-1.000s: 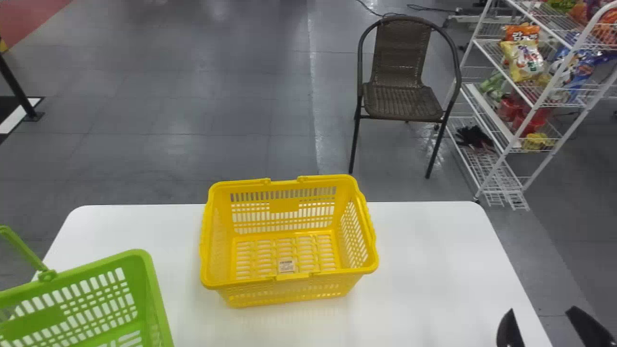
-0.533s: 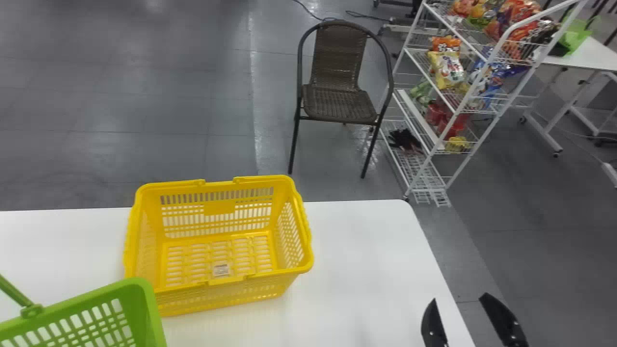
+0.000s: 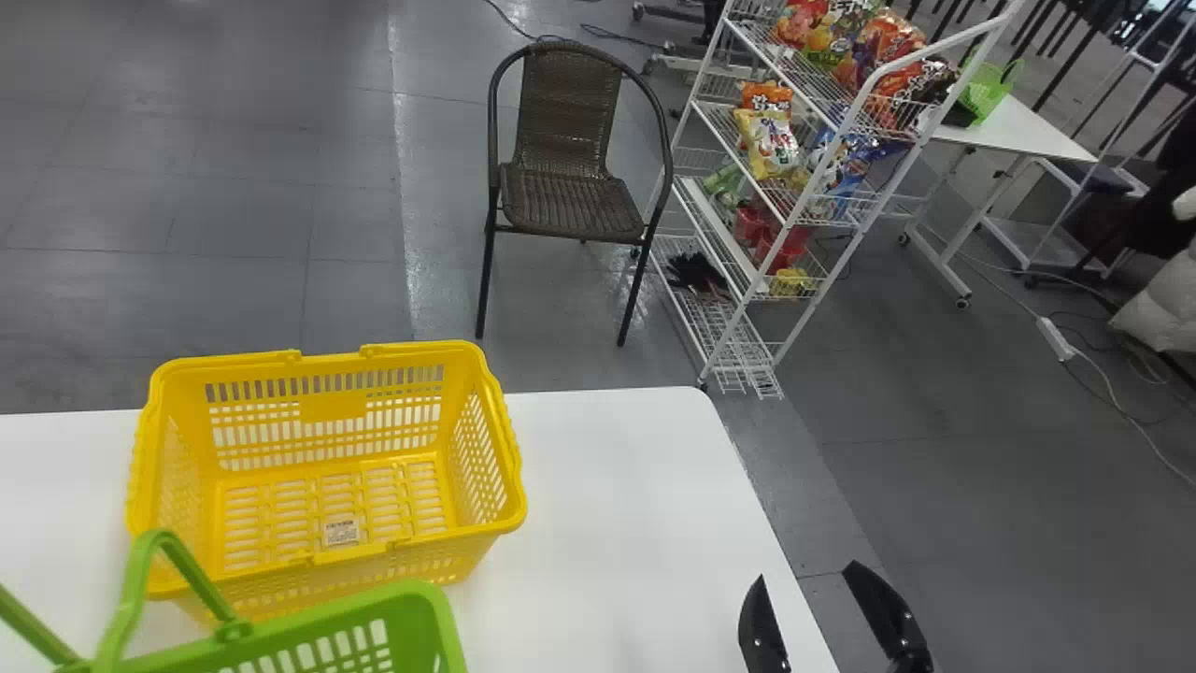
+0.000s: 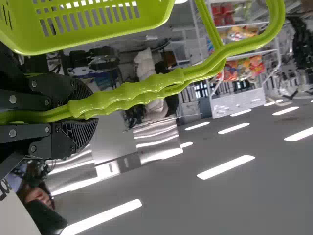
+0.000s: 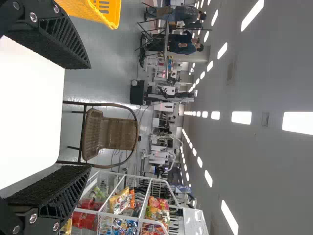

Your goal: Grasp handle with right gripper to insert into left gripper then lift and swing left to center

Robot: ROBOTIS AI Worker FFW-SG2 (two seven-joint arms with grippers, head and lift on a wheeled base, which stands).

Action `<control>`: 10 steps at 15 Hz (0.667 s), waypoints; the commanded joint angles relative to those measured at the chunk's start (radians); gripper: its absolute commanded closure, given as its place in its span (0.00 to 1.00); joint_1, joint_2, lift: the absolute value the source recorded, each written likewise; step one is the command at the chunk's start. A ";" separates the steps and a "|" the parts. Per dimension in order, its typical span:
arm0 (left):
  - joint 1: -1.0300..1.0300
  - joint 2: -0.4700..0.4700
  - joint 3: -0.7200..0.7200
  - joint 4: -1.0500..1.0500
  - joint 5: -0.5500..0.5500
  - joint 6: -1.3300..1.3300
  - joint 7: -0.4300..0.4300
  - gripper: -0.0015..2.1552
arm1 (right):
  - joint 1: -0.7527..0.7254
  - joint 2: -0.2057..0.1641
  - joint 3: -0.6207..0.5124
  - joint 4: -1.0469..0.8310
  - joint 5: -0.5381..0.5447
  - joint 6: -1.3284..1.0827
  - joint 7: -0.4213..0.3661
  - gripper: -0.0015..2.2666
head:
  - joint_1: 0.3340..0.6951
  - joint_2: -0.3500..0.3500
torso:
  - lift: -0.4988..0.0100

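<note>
At the lower right of the head view my right gripper [image 3: 827, 612] stands open above the table's right edge, nothing between its fingers. In the right wrist view the right gripper [image 5: 80, 117] is spread wide. The green basket [image 3: 378, 645] is at the lower left of the head view, partly in front of the yellow basket, its green handle [image 3: 131, 598] raised. In the left wrist view my left gripper [image 4: 85, 113] is shut on the paired green handles [image 4: 132, 93], with the green basket [image 4: 98, 24] beside them.
A yellow basket [image 3: 327, 407] stands on the white table [image 3: 607, 523]. Beyond the table are a wicker chair [image 3: 570, 201] and a white wire rack [image 3: 794, 220] with snack bags. A second white table [image 3: 1018, 131] is at the back right.
The head view has turned to the right, so table, yellow basket and chair shift left in it. The green basket has moved rightward relative to the yellow one, and more of its handle shows.
</note>
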 commanded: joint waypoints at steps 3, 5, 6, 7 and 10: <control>-0.046 -0.004 -0.135 0.002 -0.088 0.004 0.018 0.99 | 0.011 0.000 -0.003 -0.009 -0.006 -0.019 0.016 0.04 | 1.00 0.00 | 0.98; -0.071 -0.004 -0.173 0.008 -0.120 0.004 0.018 0.99 | 0.020 0.000 -0.003 -0.015 -0.006 -0.044 0.029 0.04 | 1.00 0.00 | 0.98; -0.078 -0.004 -0.201 0.008 -0.143 0.004 0.018 0.99 | 0.025 0.000 -0.003 -0.018 -0.006 -0.047 0.038 0.04 | 1.00 0.00 | 0.98; -0.089 -0.004 -0.218 0.008 -0.165 0.004 0.018 0.99 | 0.028 0.000 -0.003 -0.018 -0.006 -0.056 0.043 0.04 | 1.00 0.00 | 0.98; -0.112 -0.004 -0.268 0.023 -0.186 0.004 0.030 0.99 | 0.032 0.000 -0.001 -0.021 -0.006 -0.056 0.043 0.04 | 1.00 0.00 | 0.98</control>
